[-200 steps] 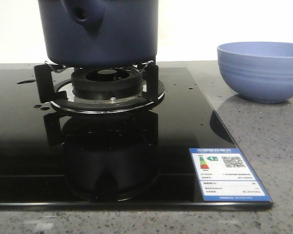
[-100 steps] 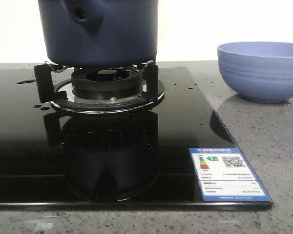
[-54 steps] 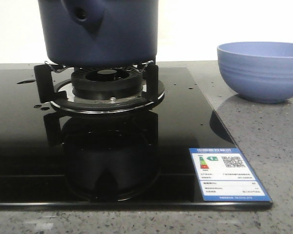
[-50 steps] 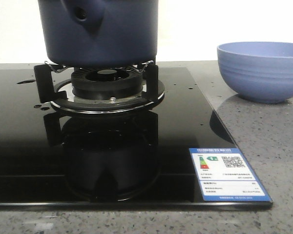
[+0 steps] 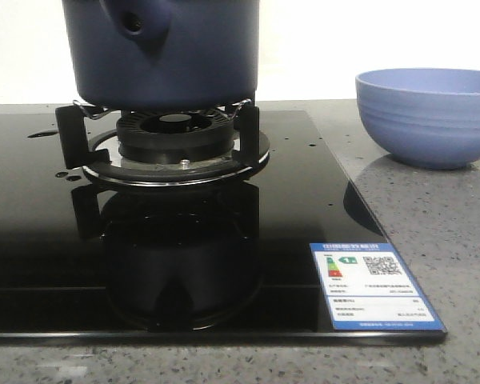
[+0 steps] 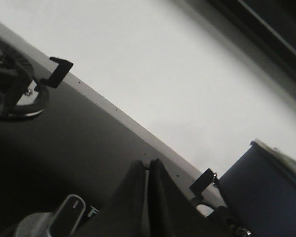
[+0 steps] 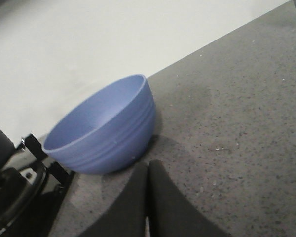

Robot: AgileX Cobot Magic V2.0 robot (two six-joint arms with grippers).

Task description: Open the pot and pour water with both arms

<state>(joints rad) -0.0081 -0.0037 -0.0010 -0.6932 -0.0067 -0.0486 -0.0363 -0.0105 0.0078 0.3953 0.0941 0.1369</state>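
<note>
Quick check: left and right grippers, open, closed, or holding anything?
Left gripper: closed, holding nothing.
Right gripper: closed, holding nothing.

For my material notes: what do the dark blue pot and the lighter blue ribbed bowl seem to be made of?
The dark navy cylindrical pot looks like matte-coated metal or enamel: an even, dull surface with no glare. The periwinkle ribbed round bowl looks like plastic or glazed ceramic, smooth with a soft sheen; the look leaves both open.
</note>
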